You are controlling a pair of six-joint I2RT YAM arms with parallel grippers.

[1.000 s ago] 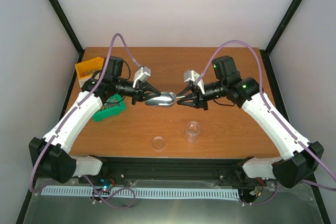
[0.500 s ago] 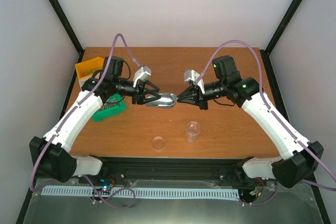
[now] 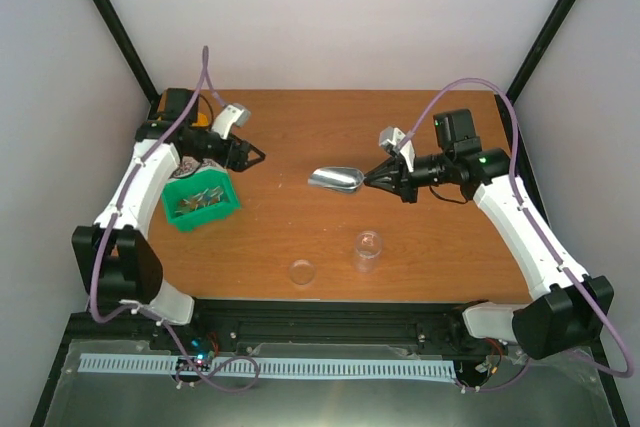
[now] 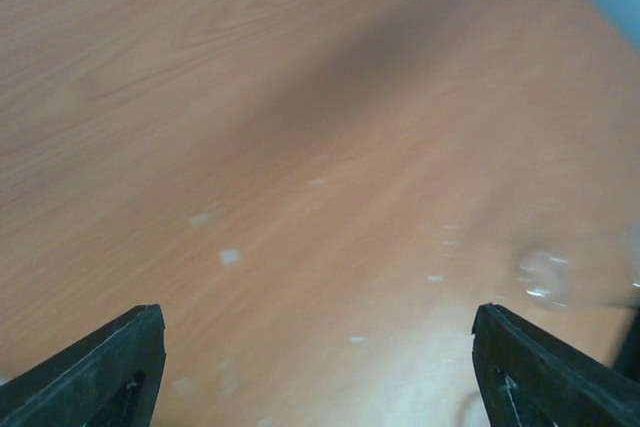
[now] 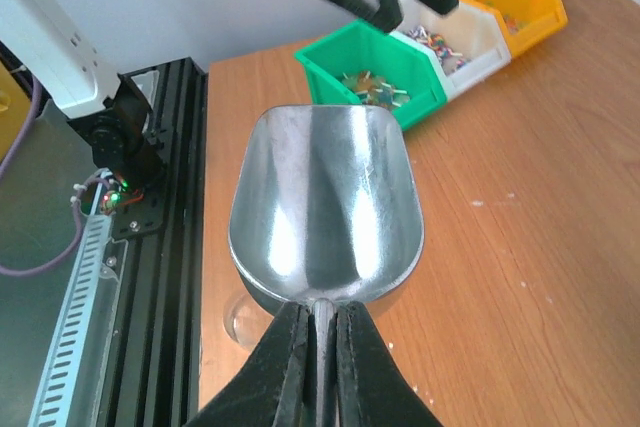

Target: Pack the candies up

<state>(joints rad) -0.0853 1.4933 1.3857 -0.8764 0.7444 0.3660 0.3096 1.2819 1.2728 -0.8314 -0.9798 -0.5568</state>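
On your left, the left end effector (image 3: 256,155) is open and empty over the worktop (image 3: 300,127), just behind the green bin (image 3: 180,217); it is moving quickly back and to the left. The candies (image 3: 200,197) lie in this bin, in mixed colours. In the middle, the right end effector (image 5: 320,325) is clamped on the handle of the scoop (image 5: 325,207), with the bowl level, empty and pointing toward the bin, probably ready to scoop. Nearer to you lies a clear disc (image 3: 302,271), perhaps a lid, and right of it stands the jar (image 3: 368,249), open and apparently empty
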